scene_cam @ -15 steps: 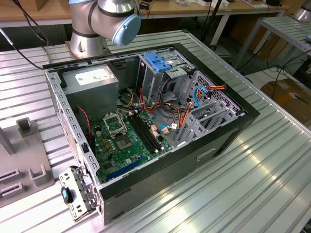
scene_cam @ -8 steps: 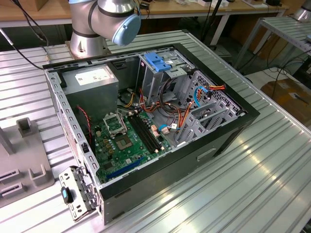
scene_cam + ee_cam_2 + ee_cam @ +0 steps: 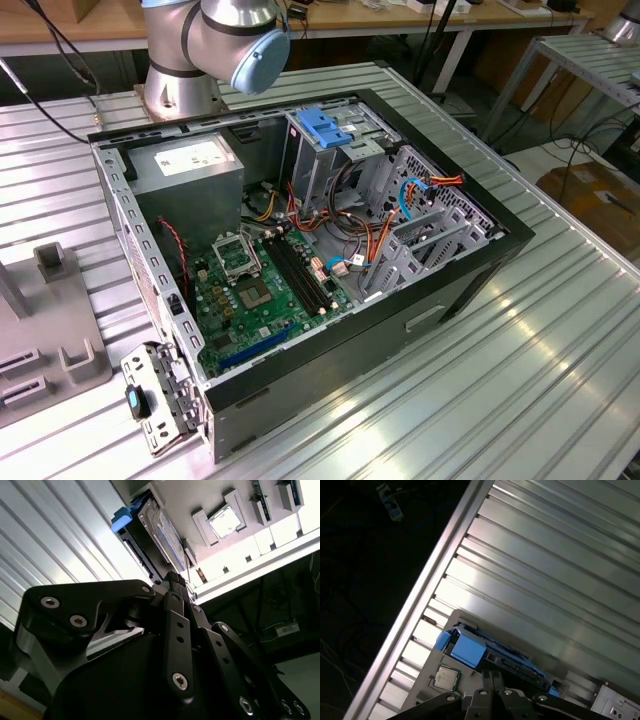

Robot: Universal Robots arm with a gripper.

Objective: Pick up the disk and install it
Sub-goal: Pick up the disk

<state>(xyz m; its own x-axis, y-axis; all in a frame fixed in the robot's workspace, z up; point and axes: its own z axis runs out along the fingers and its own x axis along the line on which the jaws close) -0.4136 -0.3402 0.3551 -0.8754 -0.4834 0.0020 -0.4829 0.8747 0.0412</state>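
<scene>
First wrist view: the disk stands on edge over the ribbed tabletop, with the claw pinched together just beside it. Likely rigid, weighty and shock-sensitive; grip the blue carrier's sides.

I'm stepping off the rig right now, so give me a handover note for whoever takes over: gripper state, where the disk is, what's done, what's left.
Gripper: poised right at the disk, nothing in it; shut.
Disk: on the grey fixture plate on the ribbed table, beside a processor chip, not in the computer case.
Case: lying open, with a bare blue bracket at its drive cage.
Done: nothing so far; the disk is not lifted.
Left: the pick-up and the install.
</scene>
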